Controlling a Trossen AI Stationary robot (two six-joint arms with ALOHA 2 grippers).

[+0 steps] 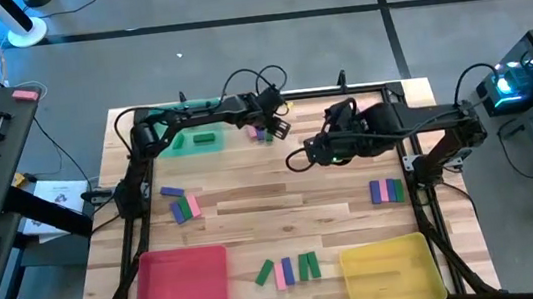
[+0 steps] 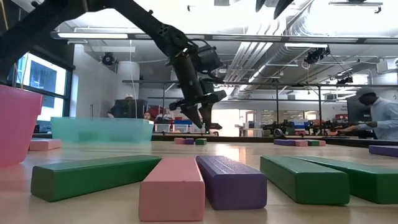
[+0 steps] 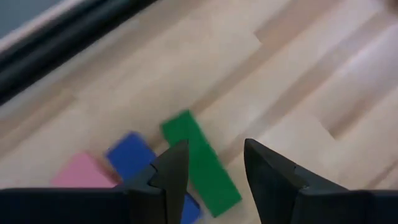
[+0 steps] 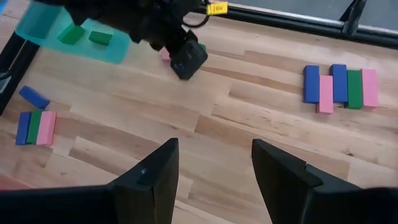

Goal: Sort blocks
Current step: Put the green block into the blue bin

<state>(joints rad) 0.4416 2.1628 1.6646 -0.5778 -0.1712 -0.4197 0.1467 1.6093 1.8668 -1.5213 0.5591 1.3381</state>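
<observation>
Risk: left gripper (image 3: 214, 165), fingers apart above a green block (image 3: 200, 160) near the bench's (image 1: 283, 203) far edge, may nudge the touching blue block (image 3: 132, 154) when closing.
Right gripper (image 4: 214, 163): apart, empty, waiting mid-bench.
Bench: pale wood planks.
Green tray (image 1: 185, 142): translucent, far-left corner, holding green blocks.
Blocks: small, flat, matte bars.

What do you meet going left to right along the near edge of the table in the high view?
Red tray → mixed group of green, pink and blue blocks → yellow tray.
</observation>
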